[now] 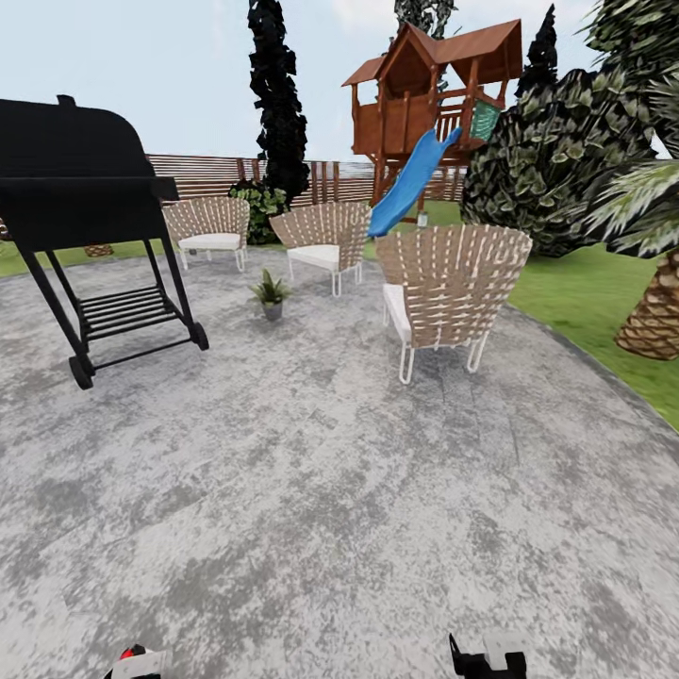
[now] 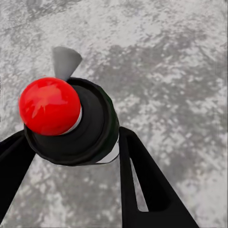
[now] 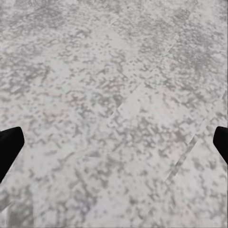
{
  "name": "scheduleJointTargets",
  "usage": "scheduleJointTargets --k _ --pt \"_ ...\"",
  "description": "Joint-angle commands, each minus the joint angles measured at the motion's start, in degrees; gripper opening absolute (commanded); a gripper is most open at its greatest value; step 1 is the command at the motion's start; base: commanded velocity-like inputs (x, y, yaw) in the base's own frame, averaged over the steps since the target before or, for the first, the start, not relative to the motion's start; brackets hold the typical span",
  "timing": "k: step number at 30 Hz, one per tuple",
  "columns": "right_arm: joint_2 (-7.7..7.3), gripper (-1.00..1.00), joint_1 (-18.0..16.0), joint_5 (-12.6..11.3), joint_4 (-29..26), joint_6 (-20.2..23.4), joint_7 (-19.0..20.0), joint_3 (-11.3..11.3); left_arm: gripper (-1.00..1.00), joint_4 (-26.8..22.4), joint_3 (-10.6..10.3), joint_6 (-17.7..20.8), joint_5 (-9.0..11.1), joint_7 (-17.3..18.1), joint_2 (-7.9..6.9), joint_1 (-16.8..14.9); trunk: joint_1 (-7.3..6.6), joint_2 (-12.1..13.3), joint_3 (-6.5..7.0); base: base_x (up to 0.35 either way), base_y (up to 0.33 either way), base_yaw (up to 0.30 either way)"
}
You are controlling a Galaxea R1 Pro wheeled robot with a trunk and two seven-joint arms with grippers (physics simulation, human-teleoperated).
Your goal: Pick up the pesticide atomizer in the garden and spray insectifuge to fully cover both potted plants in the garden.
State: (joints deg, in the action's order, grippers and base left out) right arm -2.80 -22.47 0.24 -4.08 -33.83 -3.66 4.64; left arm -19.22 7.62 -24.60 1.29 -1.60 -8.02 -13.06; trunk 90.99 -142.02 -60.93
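In the left wrist view, my left gripper (image 2: 71, 137) is shut on the pesticide atomizer (image 2: 95, 128). It is a dark round bottle seen from its top end, with a red ball and a grey nozzle piece. The atomizer's red and white top (image 1: 134, 656) peeks in at the bottom edge of the head view. One potted plant (image 1: 271, 291), a small green rosette in a grey pot, stands far ahead on the stone patio between the grill and the chairs. My right gripper (image 3: 114, 145) is open over bare paving, and it also shows in the head view (image 1: 486, 657).
A black grill (image 1: 85, 207) on wheels stands at the left. Three wicker chairs (image 1: 448, 283) sit ahead and to the right. Beyond them are a wooden fence, a playhouse with a blue slide (image 1: 410, 179), bushes and lawn (image 1: 604, 302). Grey patio (image 1: 330, 490) stretches ahead.
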Motion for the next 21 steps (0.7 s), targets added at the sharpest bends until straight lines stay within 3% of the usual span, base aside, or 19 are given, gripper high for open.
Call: scheduleJointTargets --k 1,7,21 --pt "-0.02 1.00 -0.03 0.03 0.04 -0.14 -0.38 0.46 -1.00 0.06 -0.06 -0.19 0.12 -0.10 0.01 -0.04 0.02 -0.02 -0.05 0.314 0.139 0.117" --pt "-0.06 1.00 -0.03 0.03 0.04 -0.16 -0.38 0.46 -1.00 0.06 -0.07 -0.19 0.12 -0.08 0.02 -0.04 0.02 -0.02 -0.05 0.314 0.137 0.156" --pt "-0.19 1.00 -0.03 0.03 0.13 -0.17 -0.38 0.46 -1.00 0.06 -0.07 -0.19 0.12 -0.09 0.02 -0.04 0.02 -0.02 -0.05 0.314 0.135 0.010"
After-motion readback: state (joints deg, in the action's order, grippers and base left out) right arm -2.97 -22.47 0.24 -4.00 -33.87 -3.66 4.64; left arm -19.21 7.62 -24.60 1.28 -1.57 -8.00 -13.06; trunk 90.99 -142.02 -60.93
